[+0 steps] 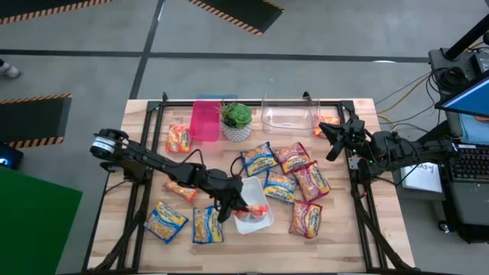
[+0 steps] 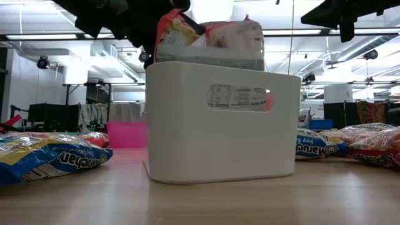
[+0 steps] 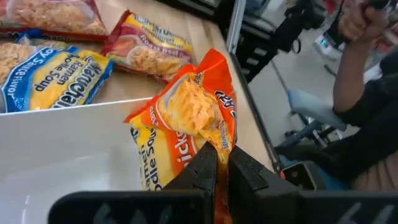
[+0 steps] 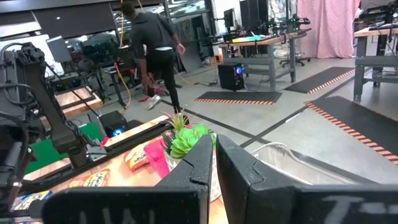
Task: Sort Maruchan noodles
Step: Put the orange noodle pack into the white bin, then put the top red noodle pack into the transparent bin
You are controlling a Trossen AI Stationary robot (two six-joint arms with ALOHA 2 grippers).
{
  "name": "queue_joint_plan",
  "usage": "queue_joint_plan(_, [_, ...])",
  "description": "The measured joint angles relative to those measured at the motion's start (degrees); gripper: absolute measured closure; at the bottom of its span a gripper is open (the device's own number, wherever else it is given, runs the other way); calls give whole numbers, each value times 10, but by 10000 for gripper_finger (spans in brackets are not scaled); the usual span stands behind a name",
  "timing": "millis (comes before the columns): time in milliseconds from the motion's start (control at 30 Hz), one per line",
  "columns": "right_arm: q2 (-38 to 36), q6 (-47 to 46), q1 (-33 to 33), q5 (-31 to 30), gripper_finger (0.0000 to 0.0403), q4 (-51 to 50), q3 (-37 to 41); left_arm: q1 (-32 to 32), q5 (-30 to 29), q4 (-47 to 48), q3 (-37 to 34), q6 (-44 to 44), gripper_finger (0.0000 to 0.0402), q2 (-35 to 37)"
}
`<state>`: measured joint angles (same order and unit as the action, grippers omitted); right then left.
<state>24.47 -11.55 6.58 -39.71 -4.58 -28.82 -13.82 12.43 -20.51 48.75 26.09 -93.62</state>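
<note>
I have the left gripper (image 1: pixel 228 206) low in the centre of the high view, over the near-left corner of the white bin (image 1: pixel 263 195), its fingers (image 3: pixel 205 171) pinched tight on an orange-edged Maruchan packet (image 3: pixel 193 118). In the left wrist view that packet hangs partly inside the bin, against its wall, lying on another yellow packet (image 3: pixel 155 162) already in there. From the low view I see packets sticking up above the bin's rim at top centre.

The right gripper (image 1: pixel 334 145) sits at the right of the high view, above the table's right rail and beside the clear bin (image 1: pixel 289 116), fingers pressed together and carrying nothing.

The loose noodle packets (image 1: pixel 284 172) lie mostly in a cluster right of the white bin; two more (image 1: pixel 183 223) rest at lower left, one (image 1: pixel 179 138) beside the pink bin (image 1: pixel 205 120) at upper left. The potted plant (image 1: pixel 236 121) stands between the pink and clear bins.

A person (image 4: pixel 155 53) walks in the background of the right wrist view.
</note>
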Motion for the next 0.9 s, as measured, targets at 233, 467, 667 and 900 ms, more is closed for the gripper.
queue_joint_plan(233, [0,-4,0,0,390,0,0,1,-32,-43,-35,41,371,0])
queue_joint_plan(467, [0,-4,0,0,390,0,0,1,-40,-41,-39,45,310,0])
queue_joint_plan(667, [0,-4,0,0,390,-1,0,2,-39,9,-39,18,262,39])
queue_joint_plan(900, [0,-4,0,1,390,2,0,-5,-59,176,-39,-39,258,134])
